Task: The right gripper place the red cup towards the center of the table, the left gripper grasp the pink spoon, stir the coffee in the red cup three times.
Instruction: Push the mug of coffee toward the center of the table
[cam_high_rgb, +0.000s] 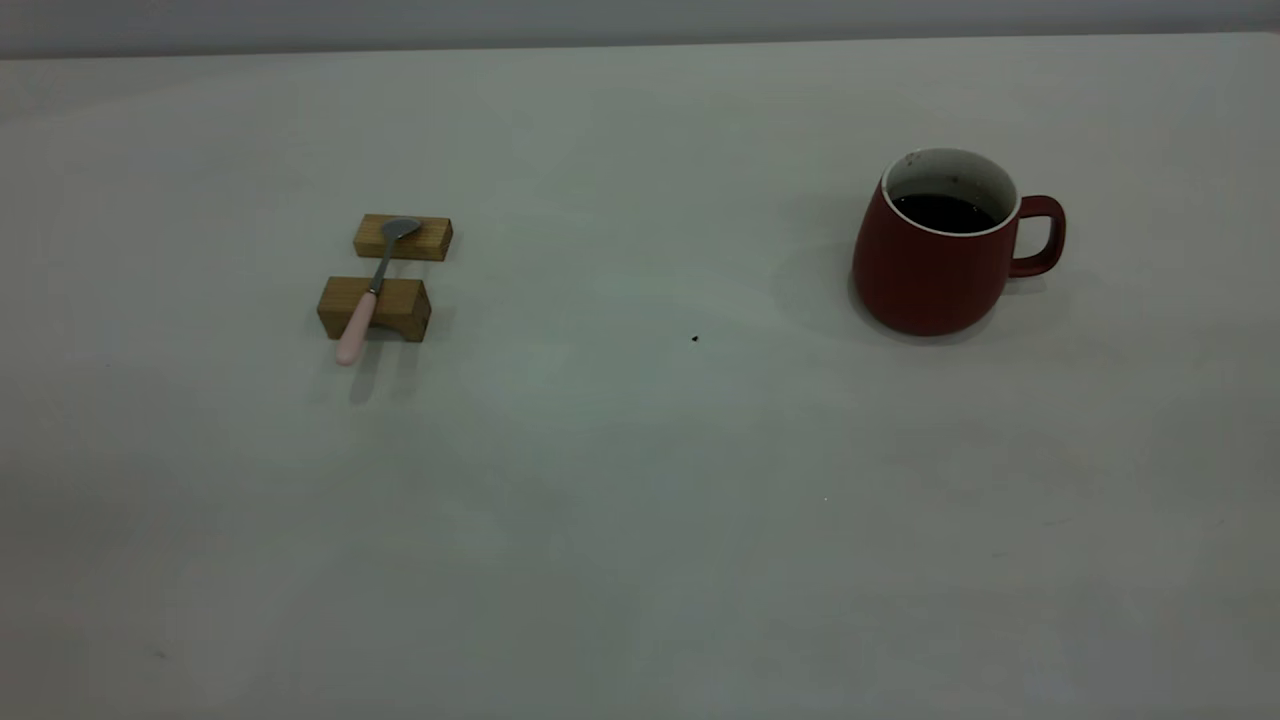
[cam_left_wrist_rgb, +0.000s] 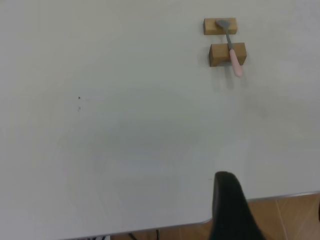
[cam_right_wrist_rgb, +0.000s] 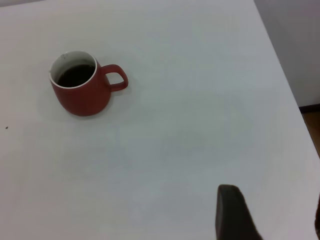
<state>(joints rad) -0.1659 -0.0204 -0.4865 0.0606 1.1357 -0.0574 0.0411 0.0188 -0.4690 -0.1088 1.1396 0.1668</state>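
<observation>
the left gripper (cam_left_wrist_rgb: 270, 210) hangs over the near table edge, holding nothing; its fingers stand open. the right gripper (cam_right_wrist_rgb: 272, 212) is empty too; how wide its fingers stand i cannot tell. the pink spoon (cam_high_rgb: 372, 290) lies across two wooden blocks (cam_high_rgb: 375, 308) at exterior left. the red cup (cam_high_rgb: 940, 245) with coffee (cam_high_rgb: 942, 212) stands upper right on the table (cam_high_rgb: 640, 520).

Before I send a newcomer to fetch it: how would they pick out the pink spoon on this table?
On the off-white table, look to the left side, far from the red cup, for two tan wooden blocks. The pink spoon lies bridged across both, grey bowl on the farther block. Its pale pink handle, jutting past the nearer block, is the scene's only pink thing.
</observation>
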